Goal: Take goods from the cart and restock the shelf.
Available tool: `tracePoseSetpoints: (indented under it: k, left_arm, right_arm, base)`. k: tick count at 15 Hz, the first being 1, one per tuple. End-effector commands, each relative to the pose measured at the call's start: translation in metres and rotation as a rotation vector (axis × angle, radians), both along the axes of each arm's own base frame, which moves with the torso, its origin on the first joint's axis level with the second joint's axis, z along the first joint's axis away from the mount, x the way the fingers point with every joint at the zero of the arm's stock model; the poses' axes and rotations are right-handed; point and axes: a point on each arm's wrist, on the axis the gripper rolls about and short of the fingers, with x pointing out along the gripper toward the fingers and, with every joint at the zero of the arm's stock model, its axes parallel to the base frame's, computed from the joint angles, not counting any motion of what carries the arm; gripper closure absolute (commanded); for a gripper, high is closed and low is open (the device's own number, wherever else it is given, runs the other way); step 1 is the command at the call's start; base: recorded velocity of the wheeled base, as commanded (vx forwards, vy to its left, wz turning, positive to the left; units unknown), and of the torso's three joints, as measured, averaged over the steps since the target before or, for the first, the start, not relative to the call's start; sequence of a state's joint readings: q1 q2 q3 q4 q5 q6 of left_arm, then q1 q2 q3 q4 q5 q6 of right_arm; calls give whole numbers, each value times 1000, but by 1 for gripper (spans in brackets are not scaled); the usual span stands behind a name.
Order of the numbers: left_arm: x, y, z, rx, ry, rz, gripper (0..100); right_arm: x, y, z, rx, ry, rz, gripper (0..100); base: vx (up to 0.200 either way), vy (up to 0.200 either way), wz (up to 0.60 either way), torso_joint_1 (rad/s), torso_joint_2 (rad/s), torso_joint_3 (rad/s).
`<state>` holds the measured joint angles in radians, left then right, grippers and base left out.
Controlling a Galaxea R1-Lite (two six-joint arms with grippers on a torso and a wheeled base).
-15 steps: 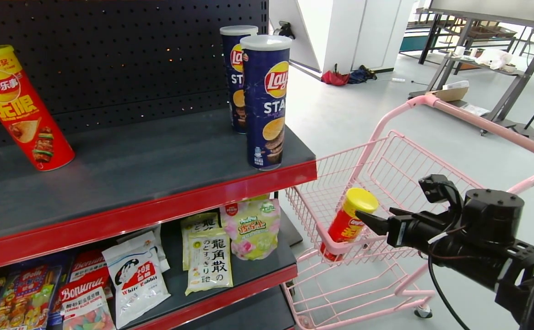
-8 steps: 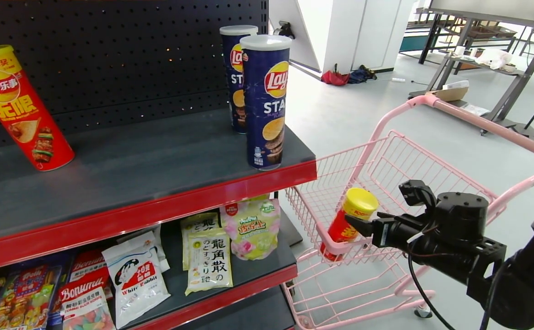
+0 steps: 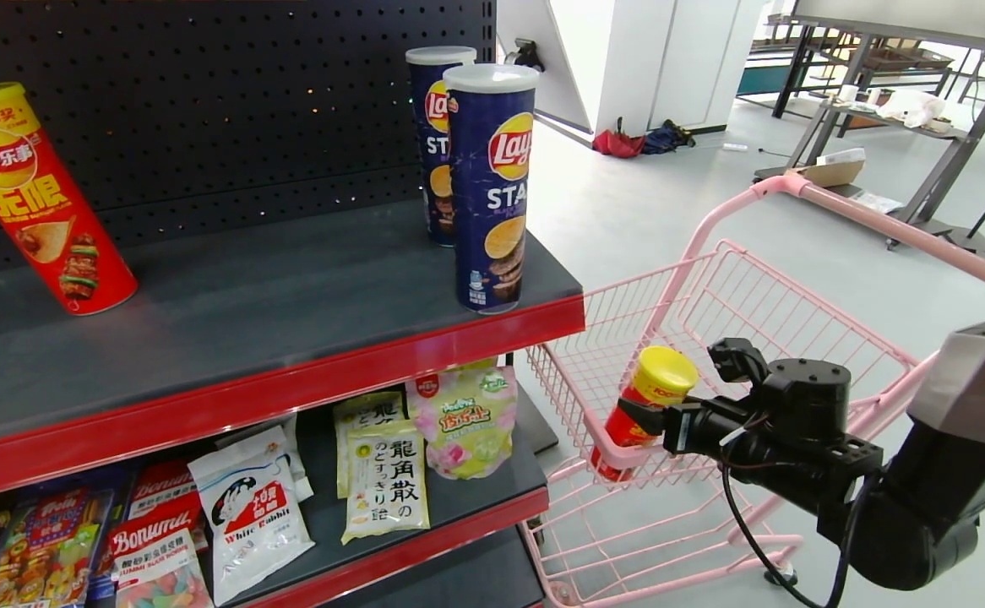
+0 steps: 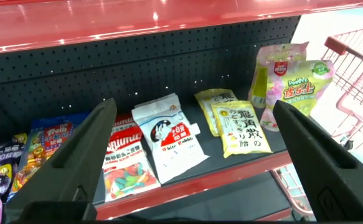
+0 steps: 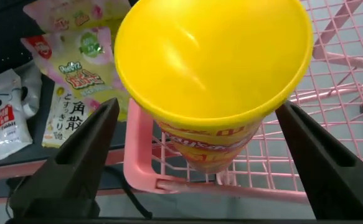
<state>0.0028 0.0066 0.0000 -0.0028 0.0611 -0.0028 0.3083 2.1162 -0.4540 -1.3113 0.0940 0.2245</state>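
Student: Grey floor (image 3: pixel 628 203) and a black pegboard (image 3: pixel 205 101) form the background. What stands on the upper shelf (image 3: pixel 290 287)?

Tutor: One red can (image 3: pixel 36 198) stands at the robot's left, close to the pegboard. Two blue cans (image 3: pixel 491 186) stand upright at the right end, one behind the other, the nearer one close to the red front edge.

Student: Where is the item to be stocked?

Tutor: The yellow-lidded can (image 3: pixel 649 397), red in body, leans tilted in the corner of the pink cart (image 3: pixel 881 222) nearest the shelf. Its base is inside the basket and its lid is above the rim.

Student: And the right gripper (image 3: pixel 636 414)?

Tutor: It is level with the can's upper body. The right wrist view shows its fingers (image 5: pixel 81 155) spread wide, one on either side of the can, with a gap visible between each finger and the can's body.

Student: And the left gripper (image 4: pixel 192 106)?

Tutor: Its fingers are wide apart with nothing between them. It faces the lower shelf (image 4: pixel 243 165), where snack bags (image 4: pixel 169 140) sit propped up side by side.
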Motion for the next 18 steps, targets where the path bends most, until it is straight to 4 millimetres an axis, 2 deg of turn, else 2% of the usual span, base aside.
tracePoseSetpoints:
  k: [1, 11, 12, 18]
  left_arm:
    - [0, 0, 0, 0, -1, 1, 0]
    - [0, 0, 0, 0, -1, 1, 0]
    - [0, 0, 0, 0, -1, 1, 0]
    - [0, 0, 0, 0, -1, 1, 0]
  right_arm:
    - [9, 2, -6, 14, 5, -17, 0]
    - [33, 9, -18, 25, -10, -40, 0]
    - [35, 9, -21, 19, -9, -48, 100]
    - [40, 11, -16, 23, -53, -64, 100]
  base:
    - [0, 0, 0, 0, 0, 0]
    - [0, 0, 0, 0, 0, 0]
    - [0, 0, 0, 0, 0, 0]
    - [0, 0, 0, 0, 0, 0]
